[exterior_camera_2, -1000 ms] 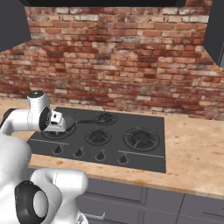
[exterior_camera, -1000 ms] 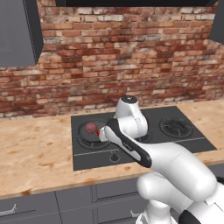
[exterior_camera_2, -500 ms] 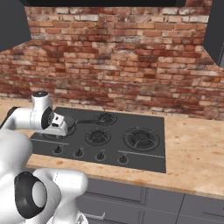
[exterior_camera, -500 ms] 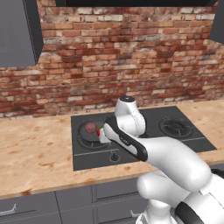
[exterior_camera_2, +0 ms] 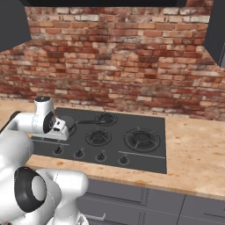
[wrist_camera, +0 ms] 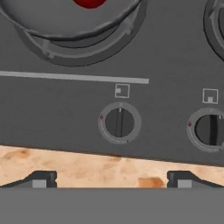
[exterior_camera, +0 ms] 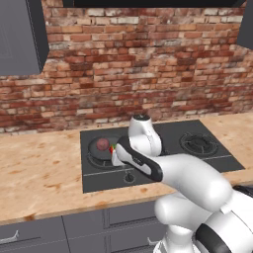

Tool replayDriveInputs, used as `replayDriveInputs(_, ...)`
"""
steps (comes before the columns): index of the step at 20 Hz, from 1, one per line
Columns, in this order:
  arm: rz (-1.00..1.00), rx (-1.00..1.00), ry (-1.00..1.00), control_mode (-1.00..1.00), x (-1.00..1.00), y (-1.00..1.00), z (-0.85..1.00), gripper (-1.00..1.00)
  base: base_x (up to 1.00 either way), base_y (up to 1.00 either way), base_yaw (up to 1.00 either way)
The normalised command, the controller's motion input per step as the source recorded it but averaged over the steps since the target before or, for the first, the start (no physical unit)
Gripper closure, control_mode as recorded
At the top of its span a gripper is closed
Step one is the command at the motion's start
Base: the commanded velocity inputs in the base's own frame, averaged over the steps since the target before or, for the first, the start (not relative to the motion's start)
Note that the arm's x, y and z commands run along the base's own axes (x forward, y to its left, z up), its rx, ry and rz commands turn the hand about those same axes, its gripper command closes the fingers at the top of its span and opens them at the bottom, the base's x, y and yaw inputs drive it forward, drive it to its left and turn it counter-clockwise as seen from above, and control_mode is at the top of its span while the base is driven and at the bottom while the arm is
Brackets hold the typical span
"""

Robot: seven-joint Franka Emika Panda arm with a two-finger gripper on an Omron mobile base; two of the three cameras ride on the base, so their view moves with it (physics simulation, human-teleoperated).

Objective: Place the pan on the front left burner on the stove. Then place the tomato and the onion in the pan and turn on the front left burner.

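Two knobs point(wrist_camera: 120, 123) carry small square burner icons, no readable words; pincer point(wrist_camera: 111, 179) tips spread wide apart.

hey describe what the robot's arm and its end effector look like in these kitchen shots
The arm is made of rounded glossy white shells with dark grey to black bands at the joints, thick near the base and slimmer toward the wrist. No cables show. The end effector has two small dark finger tips with pale grey pads.

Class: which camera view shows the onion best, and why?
The left base view: the onion sits in the pan, unobstructed. The right base view has the arm covering that spot. The hand view shows the pan's edge and the tomato.
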Motion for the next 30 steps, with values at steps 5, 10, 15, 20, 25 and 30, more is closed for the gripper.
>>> replayDriveInputs(5,0.00,0.00,0.00,-1.00,0.00,-0.02,-0.28,-1.00,0.00,0.00,0.00)
replayDriveInputs(10,0.00,0.00,0.00,-1.00,0.00,0.00,-0.28,-1.00,0.00,0.00,0.00)
replayDriveInputs(15,0.00,0.00,0.00,-1.00,0.00,0.00,-0.27,-1.00,0.00,0.00,0.00)
replayDriveInputs(20,0.00,0.00,0.00,-1.00,0.01,0.00,-0.29,-1.00,0.00,0.00,0.00)
replayDriveInputs(25,0.00,0.00,0.00,-1.00,0.15,0.00,-0.16,-1.00,0.00,0.00,0.00)
replayDriveInputs(30,0.00,0.00,0.00,-1.00,0.27,0.01,-0.09,-1.00,0.00,0.00,0.00)
